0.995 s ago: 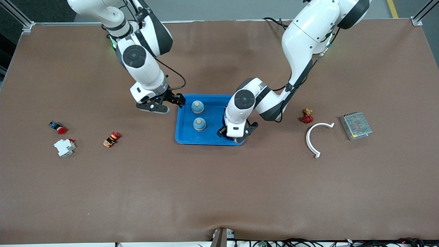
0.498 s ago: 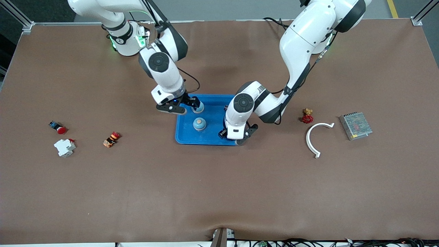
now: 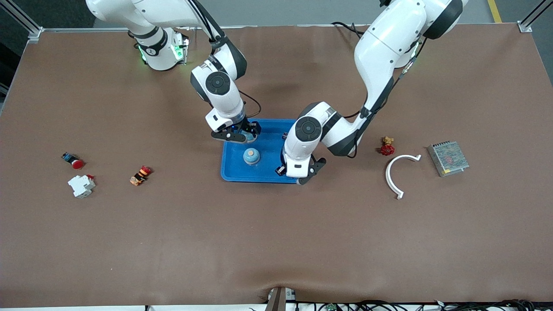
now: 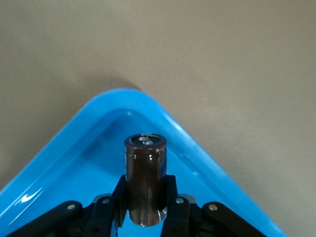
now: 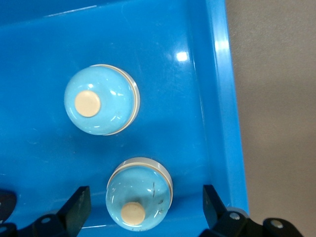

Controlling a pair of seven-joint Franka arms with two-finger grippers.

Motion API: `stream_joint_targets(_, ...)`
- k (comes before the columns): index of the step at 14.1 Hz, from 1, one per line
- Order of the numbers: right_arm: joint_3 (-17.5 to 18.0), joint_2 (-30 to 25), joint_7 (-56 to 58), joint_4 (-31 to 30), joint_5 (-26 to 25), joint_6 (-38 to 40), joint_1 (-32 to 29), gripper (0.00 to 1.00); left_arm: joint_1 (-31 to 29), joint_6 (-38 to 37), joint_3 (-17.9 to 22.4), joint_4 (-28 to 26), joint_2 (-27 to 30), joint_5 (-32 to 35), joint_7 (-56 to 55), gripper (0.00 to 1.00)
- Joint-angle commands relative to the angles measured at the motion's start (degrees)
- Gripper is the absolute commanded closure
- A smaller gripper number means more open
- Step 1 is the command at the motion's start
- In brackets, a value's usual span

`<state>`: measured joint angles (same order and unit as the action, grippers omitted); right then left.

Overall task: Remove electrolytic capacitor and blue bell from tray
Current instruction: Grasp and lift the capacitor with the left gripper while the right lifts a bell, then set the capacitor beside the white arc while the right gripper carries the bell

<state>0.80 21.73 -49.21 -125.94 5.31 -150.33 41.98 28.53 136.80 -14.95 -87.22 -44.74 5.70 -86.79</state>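
Front view: brown table [image 3: 276,242], blue tray [image 3: 233,175]

The brown tabletop [image 3: 276,242] carries 1 blue tray [image 3: 233,172] at its middle. Toward the right arm's end lie a red pushbutton [image 3: 73,160], a white breaker [image 3: 81,185] and an orange component [image 3: 139,176]. Toward the left arm's end lie a red-handled valve [image 3: 387,147], a white curved bracket [image 3: 397,172] and a metal power supply [image 3: 448,158].

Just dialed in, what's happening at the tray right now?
The left end effector is shut on a dark capacitor in a corner of the blue tray. The right end effector hangs open around one of two blue bells; the other bell sits beside it, both in the tray.
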Motion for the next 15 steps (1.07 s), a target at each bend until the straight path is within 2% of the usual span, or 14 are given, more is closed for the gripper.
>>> stream_joint_targets(1, -0.80, 1.12, -0.72, 0.17, 0.22, -1.63, 1.35, 0.00, -2.06, -7.23, 0.45, -1.03, 8.06, 1.50, -0.48, 1.00)
stream_joint_targets(3, -0.80, 2.35, -0.80, 0.17, 0.22, -3.55, 1.44, 0.00, -3.48, -12.06, 0.45, -1.72, 11.67, 1.51, 0.47, 1.00)
stream_joint_targets(6, -0.89, 4.11, -2.03, 0.34, 0.22, -5.41, 2.75, 0.00, -9.18, -20.85, -0.08, -4.26, 15.81, 1.42, 9.33, 1.00)
stream_joint_targets(9, -0.89, 4.64, -2.47, 0.43, 0.22, -5.59, 3.02, 0.00, -13.41, -21.14, 0.01, -11.12, 17.67, 1.50, 14.72, 1.00)
stream_joint_targets(12, -0.89, 4.73, -2.56, 0.34, 0.22, -5.59, 3.55, 0.00, -17.10, -17.90, 0.09, -13.77, 14.70, 1.51, 16.13, 1.00)
stream_joint_targets(13, -0.89, 4.73, -2.56, 0.43, 0.22, -5.59, 3.55, 0.10, -17.28, -16.06, 0.27, -14.55, 13.46, 1.51, 16.13, 1.00)
stream_joint_targets(15, -0.89, 4.64, -2.48, 0.60, 0.22, -5.50, 3.38, 0.47, -17.98, -11.75, 0.53, -16.31, 11.61, 3.42, 16.13, 1.00)
